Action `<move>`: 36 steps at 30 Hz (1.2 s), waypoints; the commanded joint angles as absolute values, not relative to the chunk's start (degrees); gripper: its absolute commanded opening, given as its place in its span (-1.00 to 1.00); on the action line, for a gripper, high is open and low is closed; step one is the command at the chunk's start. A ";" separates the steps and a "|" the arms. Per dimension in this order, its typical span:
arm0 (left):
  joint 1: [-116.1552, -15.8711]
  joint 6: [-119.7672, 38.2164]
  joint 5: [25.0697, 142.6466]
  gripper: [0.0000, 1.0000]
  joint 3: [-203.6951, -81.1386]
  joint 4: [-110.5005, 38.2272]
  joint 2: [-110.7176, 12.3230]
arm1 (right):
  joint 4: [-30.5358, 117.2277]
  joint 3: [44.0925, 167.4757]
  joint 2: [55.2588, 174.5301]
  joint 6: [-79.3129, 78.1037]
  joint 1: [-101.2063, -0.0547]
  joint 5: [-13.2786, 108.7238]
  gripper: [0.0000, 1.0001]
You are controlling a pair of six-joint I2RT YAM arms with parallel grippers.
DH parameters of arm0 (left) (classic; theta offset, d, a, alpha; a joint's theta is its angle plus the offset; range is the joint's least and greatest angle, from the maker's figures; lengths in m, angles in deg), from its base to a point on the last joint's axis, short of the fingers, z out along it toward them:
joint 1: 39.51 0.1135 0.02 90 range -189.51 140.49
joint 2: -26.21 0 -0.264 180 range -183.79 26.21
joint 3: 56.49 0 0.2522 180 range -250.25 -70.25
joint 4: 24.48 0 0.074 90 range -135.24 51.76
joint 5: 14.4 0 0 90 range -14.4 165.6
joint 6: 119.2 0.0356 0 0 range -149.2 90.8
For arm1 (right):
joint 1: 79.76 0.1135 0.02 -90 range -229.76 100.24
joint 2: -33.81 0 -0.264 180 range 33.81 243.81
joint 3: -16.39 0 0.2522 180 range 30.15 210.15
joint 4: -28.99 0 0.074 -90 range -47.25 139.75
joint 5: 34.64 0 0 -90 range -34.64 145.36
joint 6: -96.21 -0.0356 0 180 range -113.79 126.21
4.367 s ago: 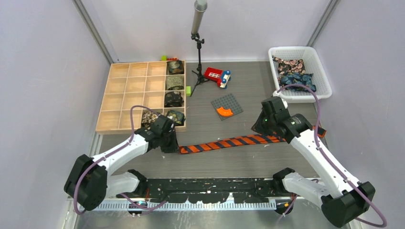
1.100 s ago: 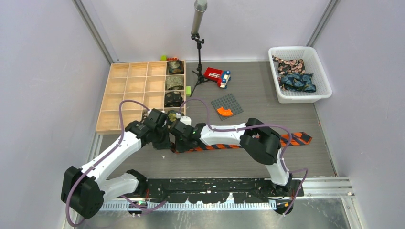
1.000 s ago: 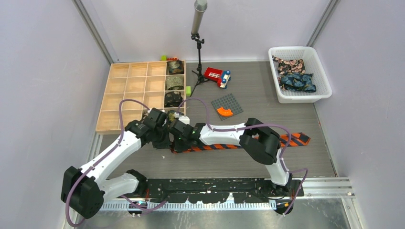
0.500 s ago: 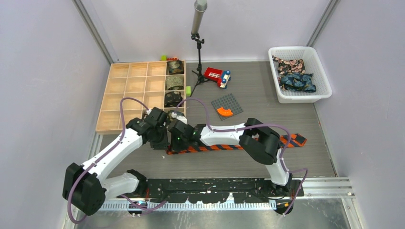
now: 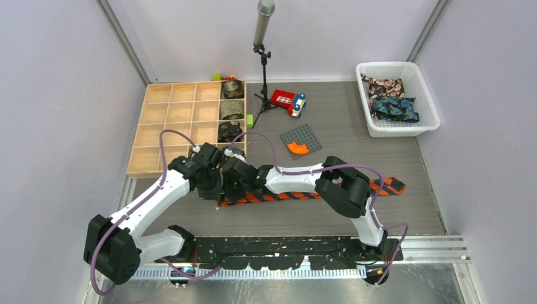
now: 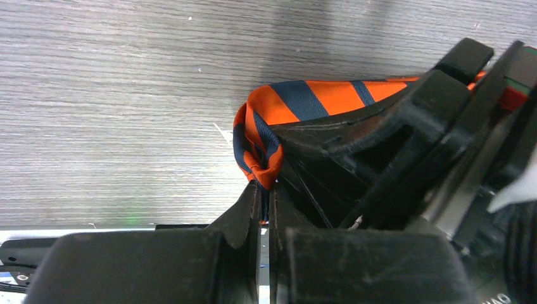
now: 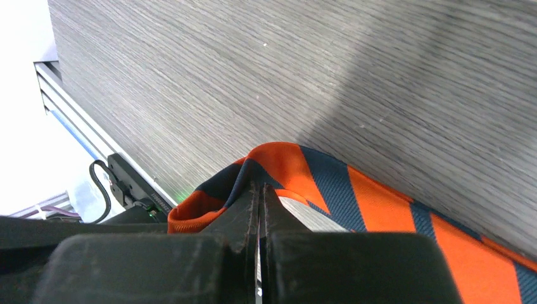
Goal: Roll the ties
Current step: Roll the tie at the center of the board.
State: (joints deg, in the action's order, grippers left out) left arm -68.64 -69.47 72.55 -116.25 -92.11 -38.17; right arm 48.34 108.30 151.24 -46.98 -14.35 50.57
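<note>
The left end effector is closed to a sliver on the folded narrow end of the orange-and-navy striped tie; the right end effector pinches the same fold, fingers pressed together; both have crept leftward over the last second, dragging the tie's wide end further from the right edge of the desk; the right arm, out at the wide end four seconds ago, now reaches low across to the left, elbow bent; the left arm stretches forward; the tie lies along the near desk, in front of the wooden compartment tray holding rolled ties
</note>
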 commanded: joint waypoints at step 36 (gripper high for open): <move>-68.76 -67.43 83.03 -1.00 -118.25 -80.41 -53.99 | 55.40 89.61 122.14 -44.27 -20.97 56.53 -0.99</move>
State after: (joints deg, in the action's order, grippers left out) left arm -68.64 -68.53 80.26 -117.19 -83.95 -53.12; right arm 56.97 89.44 123.31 -44.51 -21.32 55.55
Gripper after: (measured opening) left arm 0.024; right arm 0.033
